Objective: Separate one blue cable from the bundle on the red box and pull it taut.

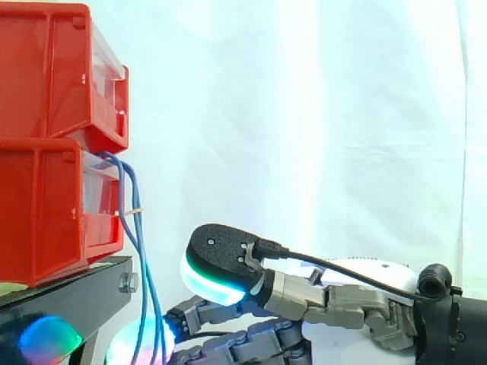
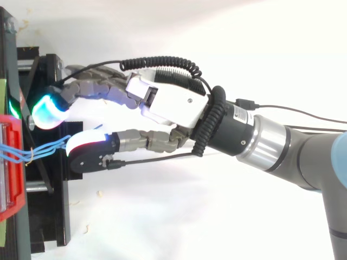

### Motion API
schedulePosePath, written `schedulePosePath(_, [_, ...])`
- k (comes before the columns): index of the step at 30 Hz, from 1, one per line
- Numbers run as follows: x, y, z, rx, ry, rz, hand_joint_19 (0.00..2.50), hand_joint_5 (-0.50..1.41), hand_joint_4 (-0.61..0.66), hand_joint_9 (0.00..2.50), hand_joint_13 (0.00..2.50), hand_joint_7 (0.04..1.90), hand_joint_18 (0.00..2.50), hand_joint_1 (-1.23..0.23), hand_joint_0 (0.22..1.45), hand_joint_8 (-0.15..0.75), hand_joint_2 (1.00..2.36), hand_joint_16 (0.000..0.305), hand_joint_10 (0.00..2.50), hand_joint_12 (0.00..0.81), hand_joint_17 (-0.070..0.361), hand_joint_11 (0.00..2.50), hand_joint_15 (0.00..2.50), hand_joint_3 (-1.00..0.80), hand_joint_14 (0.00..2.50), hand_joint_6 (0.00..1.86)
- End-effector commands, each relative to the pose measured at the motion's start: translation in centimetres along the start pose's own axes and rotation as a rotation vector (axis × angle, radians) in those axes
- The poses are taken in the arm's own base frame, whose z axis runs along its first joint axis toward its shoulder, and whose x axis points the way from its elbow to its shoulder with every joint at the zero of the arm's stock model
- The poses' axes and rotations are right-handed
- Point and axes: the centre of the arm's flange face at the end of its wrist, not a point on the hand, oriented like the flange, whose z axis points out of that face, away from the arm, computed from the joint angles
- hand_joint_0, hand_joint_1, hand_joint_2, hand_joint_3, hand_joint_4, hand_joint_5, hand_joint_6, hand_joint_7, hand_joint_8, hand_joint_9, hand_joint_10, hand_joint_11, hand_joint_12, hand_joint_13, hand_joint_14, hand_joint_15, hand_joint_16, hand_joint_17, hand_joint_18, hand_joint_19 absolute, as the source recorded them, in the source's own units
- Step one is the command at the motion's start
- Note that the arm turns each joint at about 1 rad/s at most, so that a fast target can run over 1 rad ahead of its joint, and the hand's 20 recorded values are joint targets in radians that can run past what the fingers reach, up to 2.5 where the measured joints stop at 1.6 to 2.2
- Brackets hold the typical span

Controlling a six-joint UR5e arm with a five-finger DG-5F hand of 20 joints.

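Note:
A bundle of thin blue cables (image 1: 135, 228) hangs out of the lower red bin (image 1: 46, 220) and drops past the black stand's edge. A pale tie (image 1: 131, 211) holds them together just below the bin. From above, the cables (image 2: 32, 151) run from the bin's red rim (image 2: 12, 179) towards my hand (image 2: 173, 105). The hand comes in from the right, open, with its fingers stretched towards the stand. The cyan fingertips (image 2: 47, 111) sit at the stand's edge, the thick white-glowing thumb pad (image 1: 217, 266) right of the cables. The cables pass between them, not pinched.
A second red bin (image 1: 53, 76) is stacked on the lower one. Both rest on the black stand (image 1: 68, 293), whose frame (image 2: 51, 206) lies close under the fingers. A white curtain hangs behind and a white surface lies below the arm.

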Motion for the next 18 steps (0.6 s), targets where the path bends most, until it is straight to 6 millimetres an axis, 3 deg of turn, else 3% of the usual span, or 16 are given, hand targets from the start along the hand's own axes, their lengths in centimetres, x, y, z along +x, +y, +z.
schedulePosePath(1, [0.8,0.4,0.0,-0.021,0.013,-0.015,0.1,-0.2,0.23,0.42,0.19,0.73,0.0,-0.42,0.5,0.251,1.0,0.044,0.0,0.346,0.099,0.09,0.02,-0.48,0.0,0.5])
schedulePosePath(18, [2.9,3.3,0.8,-0.231,0.182,0.152,0.12,-0.12,0.31,0.52,0.29,0.98,0.1,-0.44,0.52,0.251,1.0,0.041,0.0,0.337,0.092,0.11,0.04,-0.48,0.0,0.5])
